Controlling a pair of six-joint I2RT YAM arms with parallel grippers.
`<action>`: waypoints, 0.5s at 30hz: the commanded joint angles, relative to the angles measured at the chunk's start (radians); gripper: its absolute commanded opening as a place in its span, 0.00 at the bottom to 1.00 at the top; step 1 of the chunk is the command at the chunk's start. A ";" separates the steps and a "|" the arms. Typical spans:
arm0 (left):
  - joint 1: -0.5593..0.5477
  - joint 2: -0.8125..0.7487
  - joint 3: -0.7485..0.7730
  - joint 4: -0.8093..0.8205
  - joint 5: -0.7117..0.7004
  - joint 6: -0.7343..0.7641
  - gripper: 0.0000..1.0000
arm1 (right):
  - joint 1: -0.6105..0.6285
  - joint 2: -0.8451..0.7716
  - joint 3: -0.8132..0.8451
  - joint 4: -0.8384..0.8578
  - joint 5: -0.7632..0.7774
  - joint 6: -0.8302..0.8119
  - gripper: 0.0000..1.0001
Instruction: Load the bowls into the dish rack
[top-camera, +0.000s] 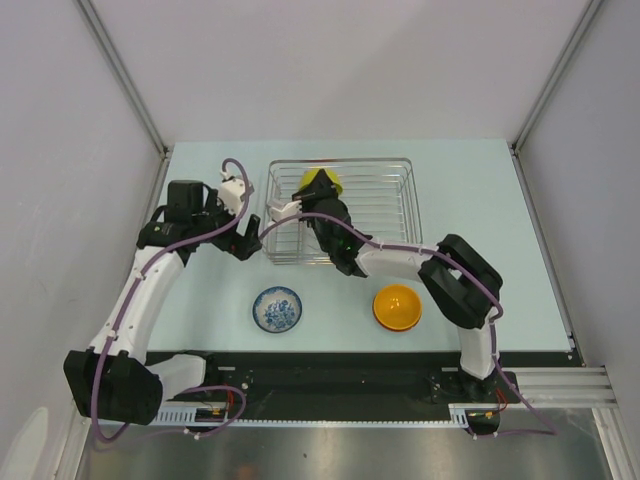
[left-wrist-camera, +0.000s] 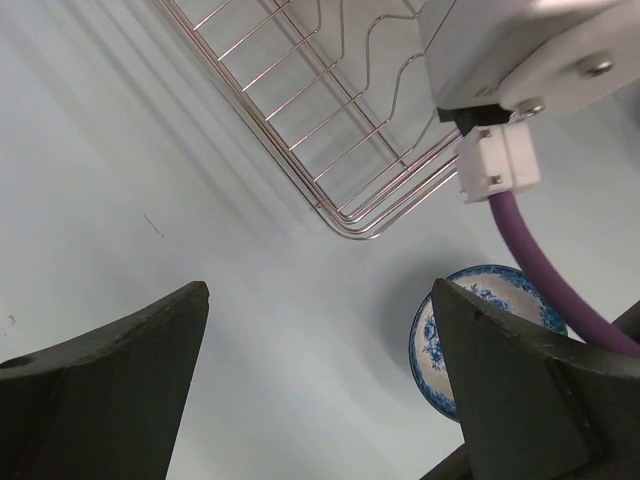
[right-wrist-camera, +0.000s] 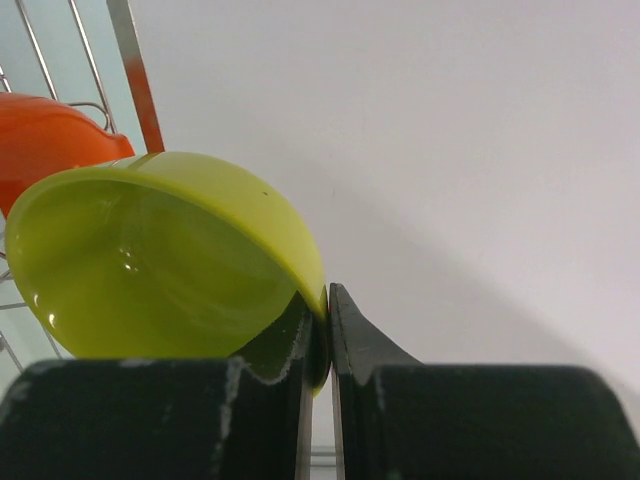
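My right gripper (top-camera: 318, 196) is shut on the rim of a yellow-green bowl (top-camera: 321, 181), held tilted over the far left part of the silver wire dish rack (top-camera: 395, 205). In the right wrist view the fingers pinch the yellow-green bowl's (right-wrist-camera: 170, 255) wall at my right gripper (right-wrist-camera: 328, 292); an orange rounded thing (right-wrist-camera: 50, 140), seemingly another bowl, sits behind it by the rack wires. An orange bowl (top-camera: 397, 307) and a blue-and-white bowl (top-camera: 277, 308) rest on the table in front of the rack. My left gripper (top-camera: 243, 243) hangs open and empty just left of the rack's near left corner.
The left wrist view looks down past my open left gripper (left-wrist-camera: 320, 290) at bare table, the dish rack's corner (left-wrist-camera: 345, 215) and the blue-and-white bowl (left-wrist-camera: 432, 352). A purple cable (left-wrist-camera: 530, 255) crosses that view. Grey walls close in the table on three sides.
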 joint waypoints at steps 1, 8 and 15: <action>0.019 -0.031 0.000 0.025 0.040 0.023 0.98 | 0.012 0.027 0.011 0.139 -0.009 -0.065 0.00; 0.036 -0.036 -0.011 0.025 0.055 0.030 0.99 | 0.012 0.070 0.004 0.185 -0.005 -0.085 0.00; 0.044 -0.031 -0.013 0.028 0.068 0.032 0.99 | 0.014 0.100 -0.008 0.225 -0.002 -0.104 0.00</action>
